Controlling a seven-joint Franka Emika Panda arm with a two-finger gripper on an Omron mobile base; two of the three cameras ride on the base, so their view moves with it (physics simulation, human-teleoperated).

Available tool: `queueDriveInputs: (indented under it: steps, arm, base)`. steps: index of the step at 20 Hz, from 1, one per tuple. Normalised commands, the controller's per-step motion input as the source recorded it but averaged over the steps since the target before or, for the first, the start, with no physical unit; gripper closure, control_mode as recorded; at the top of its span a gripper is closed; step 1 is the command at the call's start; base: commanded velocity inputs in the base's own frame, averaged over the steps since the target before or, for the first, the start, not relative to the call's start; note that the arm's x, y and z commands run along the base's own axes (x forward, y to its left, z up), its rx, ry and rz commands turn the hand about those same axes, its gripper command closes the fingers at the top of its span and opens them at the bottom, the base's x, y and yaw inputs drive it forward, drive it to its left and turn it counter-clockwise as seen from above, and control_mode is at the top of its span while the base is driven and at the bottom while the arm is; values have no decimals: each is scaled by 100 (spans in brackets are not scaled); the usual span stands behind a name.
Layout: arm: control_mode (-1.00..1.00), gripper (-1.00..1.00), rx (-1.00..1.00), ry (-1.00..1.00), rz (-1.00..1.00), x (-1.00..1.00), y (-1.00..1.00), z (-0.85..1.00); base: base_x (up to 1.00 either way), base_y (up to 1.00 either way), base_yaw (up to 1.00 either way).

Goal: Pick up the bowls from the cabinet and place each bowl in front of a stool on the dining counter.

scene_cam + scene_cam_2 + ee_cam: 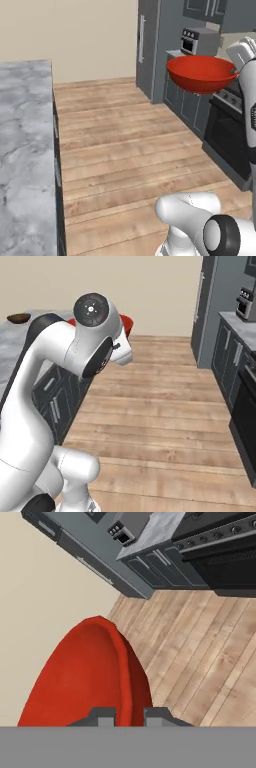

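The arm carries the red bowl (201, 73) in mid-air over the wood floor (130, 150), well clear of any surface, in the aisle between the dining counter (25, 150) and the stove (227, 140) side of the kitchen. In the hand view, the gripper (129, 716) sits at the bowl's rim, with 1 finger (102, 716) on the inside of the wall and the other on the outside: the fingers are closed on the rim, pinching it. Holding by the rim is likely the only way a 2-finger hand can take so wide and shallow a bowl, and the high carry probably keeps it above the counter's edge during transit.

In the left base view, the bowl hangs roughly level, mouth up, its rim a flat ellipse; being round, it has no long axis in plan, and its own axis stands near vertical. The hand looks along the rim, so the bowl appears edge-on and tilted there.

A 2nd bowl, the brown bowl (19, 318), sits on the counter near its far edge in the right base view, mouth up. Whether a stool faces it cannot be told.

Judging by this, 1 bowl seems delivered and the red bowl is on its way; lowering it flat onto the marble near a counter edge would be the remaining step.
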Motion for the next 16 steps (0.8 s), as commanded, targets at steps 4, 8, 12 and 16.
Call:
queueDriveInputs:
  steps: [4,8,12,16]
  arm:
    - [100,100,0,0,0,0,0,0]
    - [100,100,0,0,0,0,0,0]
    - [100,100,0,0,0,0,0,0]
    - [100,100,0,0,0,0,0,0]
  base:
    - [-100,0,23]
    - [-100,0,21]
    - [-100,1,20]
    - [-95,7,19]
